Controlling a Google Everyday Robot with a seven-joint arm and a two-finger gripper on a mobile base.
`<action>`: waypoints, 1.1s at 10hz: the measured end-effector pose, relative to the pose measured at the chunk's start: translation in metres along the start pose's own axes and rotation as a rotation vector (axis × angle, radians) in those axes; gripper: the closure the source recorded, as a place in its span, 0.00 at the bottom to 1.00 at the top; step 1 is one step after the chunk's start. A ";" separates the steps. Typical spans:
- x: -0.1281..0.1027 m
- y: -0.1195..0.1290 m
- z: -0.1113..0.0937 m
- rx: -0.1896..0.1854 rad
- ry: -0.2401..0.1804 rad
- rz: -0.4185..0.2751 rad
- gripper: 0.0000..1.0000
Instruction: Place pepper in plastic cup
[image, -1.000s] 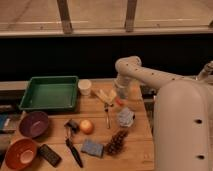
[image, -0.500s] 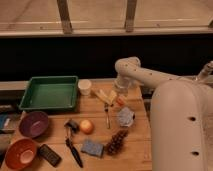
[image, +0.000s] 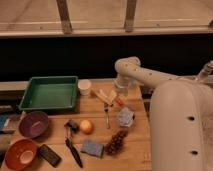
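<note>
A small red-orange pepper (image: 119, 102) is just under my gripper (image: 120, 96), at the back middle of the wooden table (image: 137, 150). I cannot tell whether the pepper is held or lying on the table. The clear plastic cup (image: 125, 118) stands on the table a little in front of the gripper and slightly to its right. My white arm (image: 145, 75) reaches in from the right and bends down to the gripper.
A white paper cup (image: 85, 87) and a green tray (image: 50, 92) stand to the left. Yellowish pieces (image: 104, 95), a fork (image: 106, 118), an orange fruit (image: 86, 126), a blue sponge (image: 92, 148), a dark cluster (image: 116, 143), a black tool (image: 73, 147), and purple (image: 32, 124) and orange (image: 19, 153) bowls lie in front.
</note>
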 end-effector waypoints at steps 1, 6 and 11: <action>-0.008 -0.001 0.006 0.001 0.006 -0.011 0.29; -0.027 -0.019 0.031 0.011 0.048 -0.022 0.29; -0.036 -0.032 0.046 0.015 0.061 -0.009 0.29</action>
